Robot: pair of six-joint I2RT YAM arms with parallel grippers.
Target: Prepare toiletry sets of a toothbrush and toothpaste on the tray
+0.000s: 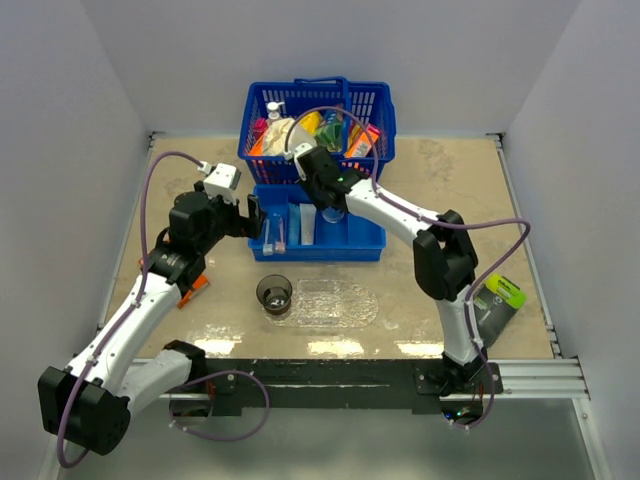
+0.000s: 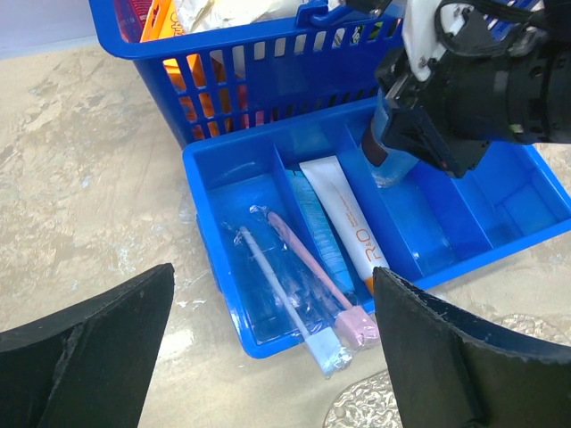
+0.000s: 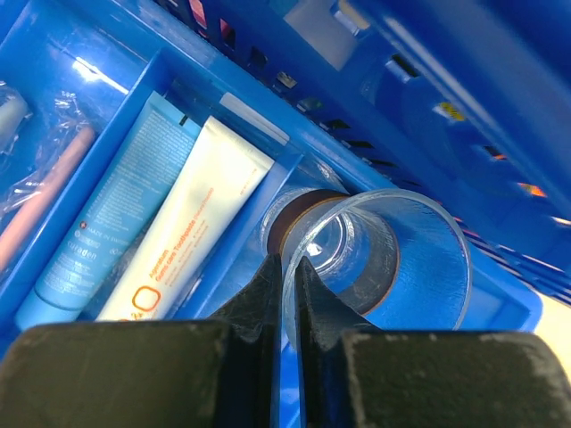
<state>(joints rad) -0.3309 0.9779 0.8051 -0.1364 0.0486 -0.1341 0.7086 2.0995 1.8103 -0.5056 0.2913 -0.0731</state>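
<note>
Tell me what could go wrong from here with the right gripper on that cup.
1. The right gripper pinches the cup only by its thin rim; it could slip or tilt on lifting.
2. A second cup seems nested beneath and may come up too.
3. The open left gripper hovers over the toothbrushes in the same bin; the arms could collide.

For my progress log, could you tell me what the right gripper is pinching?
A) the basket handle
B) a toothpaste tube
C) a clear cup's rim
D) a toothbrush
C: the right gripper is shut on the wall of the clear cup inside the blue bin.
</note>
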